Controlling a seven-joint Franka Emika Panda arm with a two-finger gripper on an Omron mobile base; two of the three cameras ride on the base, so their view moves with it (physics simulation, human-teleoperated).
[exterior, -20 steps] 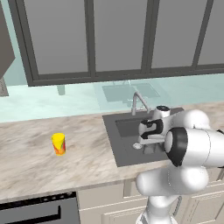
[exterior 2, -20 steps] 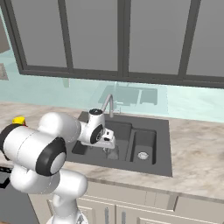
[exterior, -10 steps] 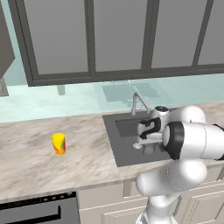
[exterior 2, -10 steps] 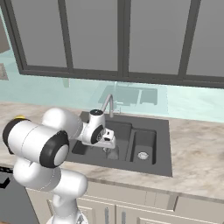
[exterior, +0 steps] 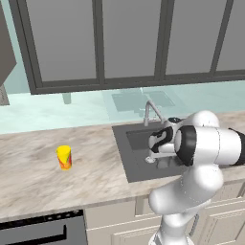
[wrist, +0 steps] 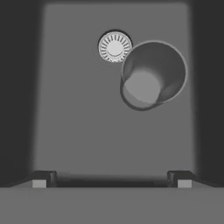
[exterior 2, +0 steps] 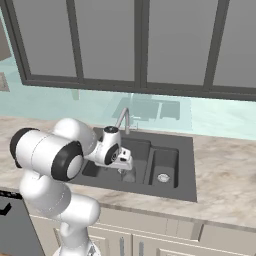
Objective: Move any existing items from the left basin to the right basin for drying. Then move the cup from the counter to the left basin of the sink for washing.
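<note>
The small grey cup (wrist: 151, 76) stands upright on the floor of the left basin (wrist: 87, 131), its rim just beside the round silver drain (wrist: 114, 47). The gripper (wrist: 111, 180) hangs above it over the sink (exterior 2: 185, 150), jaws wide apart and holding nothing. The yellow cup (exterior: 64, 157) stands on the counter (exterior: 33, 177), well to the left.

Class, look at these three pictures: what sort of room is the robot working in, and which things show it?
A rendered kitchen, most likely: a dark grey two-basin sink with a curved silver faucet set in a long marble-patterned counter, and glass-fronted wall cabinets above.
</note>
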